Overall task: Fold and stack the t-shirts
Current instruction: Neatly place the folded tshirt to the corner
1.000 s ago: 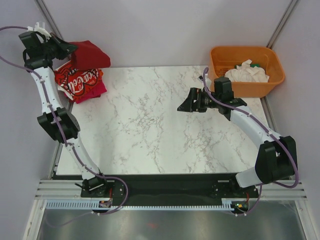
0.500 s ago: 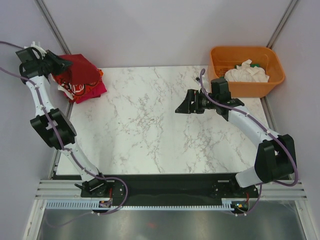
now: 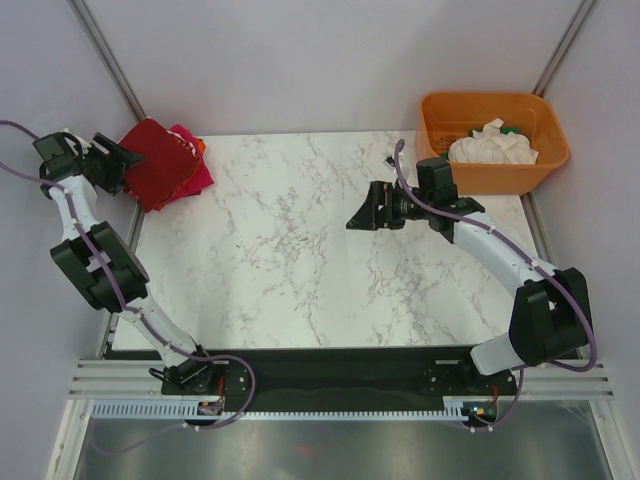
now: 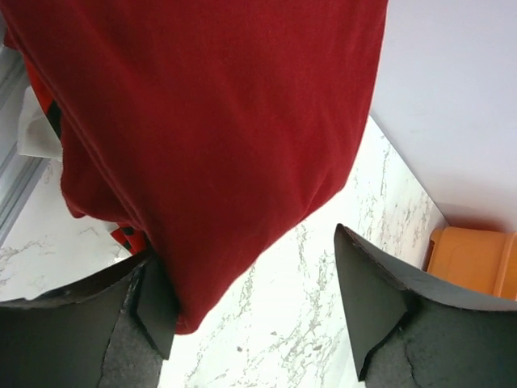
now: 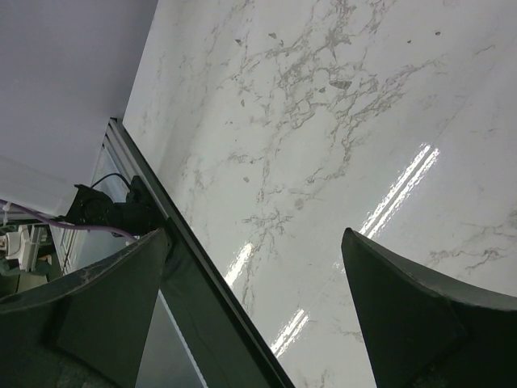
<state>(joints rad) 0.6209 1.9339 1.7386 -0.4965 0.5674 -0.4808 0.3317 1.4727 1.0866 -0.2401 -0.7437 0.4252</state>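
A folded dark red t-shirt [image 3: 158,165] lies on top of the pile at the table's far left corner, and it fills most of the left wrist view [image 4: 210,121]. A magenta t-shirt [image 3: 198,172] shows under its right edge. A bit of bright red cloth [image 4: 128,235] peeks out below the dark red one. My left gripper [image 3: 122,160] [image 4: 258,319] stands open at the pile's left side; the shirt's corner lies by one finger, ungripped. My right gripper [image 3: 358,215] [image 5: 254,267] hovers open over bare marble. A white t-shirt [image 3: 492,143] lies crumpled in the tub.
The orange plastic tub [image 3: 436,128] stands at the back right, just behind my right arm. The marble table [image 3: 290,260] stretches between the two arms. Grey walls close in on the left, back and right.
My left gripper has lowered the dark red t-shirt onto the pile, opened and let it go, with the arm drawing back toward me. My right gripper has drifted slightly left.
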